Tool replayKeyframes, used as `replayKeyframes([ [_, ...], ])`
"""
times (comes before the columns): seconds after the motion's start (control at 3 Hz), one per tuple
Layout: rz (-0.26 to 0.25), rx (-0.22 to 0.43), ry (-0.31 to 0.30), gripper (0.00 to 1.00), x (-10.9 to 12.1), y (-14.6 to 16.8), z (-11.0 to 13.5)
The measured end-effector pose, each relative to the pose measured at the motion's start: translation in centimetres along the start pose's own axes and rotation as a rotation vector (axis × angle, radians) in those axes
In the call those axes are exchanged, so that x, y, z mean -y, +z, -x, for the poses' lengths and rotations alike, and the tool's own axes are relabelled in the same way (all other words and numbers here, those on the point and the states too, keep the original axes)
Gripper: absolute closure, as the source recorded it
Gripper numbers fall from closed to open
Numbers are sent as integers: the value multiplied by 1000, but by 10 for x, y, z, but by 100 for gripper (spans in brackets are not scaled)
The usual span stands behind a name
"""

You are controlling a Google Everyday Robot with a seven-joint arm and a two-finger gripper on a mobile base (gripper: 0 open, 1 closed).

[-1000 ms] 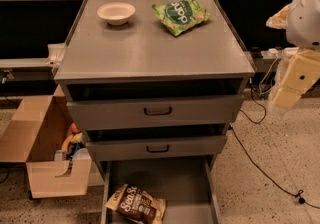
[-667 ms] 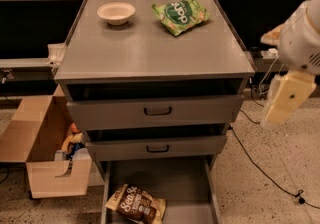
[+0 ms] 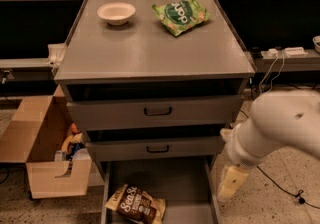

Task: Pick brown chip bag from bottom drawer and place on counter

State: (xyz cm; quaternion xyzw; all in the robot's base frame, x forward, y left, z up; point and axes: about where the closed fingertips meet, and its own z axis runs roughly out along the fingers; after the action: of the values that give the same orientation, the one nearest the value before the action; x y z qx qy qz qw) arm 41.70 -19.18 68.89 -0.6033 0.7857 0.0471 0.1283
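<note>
The brown chip bag (image 3: 136, 205) lies flat at the front left of the open bottom drawer (image 3: 185, 183), with white script facing up. The counter (image 3: 150, 48) is the grey top of the cabinet. My white arm comes in from the right, and its cream gripper (image 3: 231, 184) hangs low beside the bottom drawer's right wall, to the right of the bag and apart from it. Nothing shows in the gripper.
A green chip bag (image 3: 180, 14) and a white bowl (image 3: 116, 12) sit at the back of the counter. The two upper drawers with black handles (image 3: 157, 111) stand slightly open. An open cardboard box (image 3: 47, 153) stands on the floor at left. Cables run at right.
My arm has swung down and to the left, from beside the counter's right edge to low by the bottom drawer's right side. The bags and bowl have not moved.
</note>
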Motion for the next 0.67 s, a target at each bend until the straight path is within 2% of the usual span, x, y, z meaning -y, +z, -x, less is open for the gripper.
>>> replayKeyframes([
  [0.33,93,28,111,0,-34,95,-42],
  [0.67,91,34,110,0,-34,99,-43],
])
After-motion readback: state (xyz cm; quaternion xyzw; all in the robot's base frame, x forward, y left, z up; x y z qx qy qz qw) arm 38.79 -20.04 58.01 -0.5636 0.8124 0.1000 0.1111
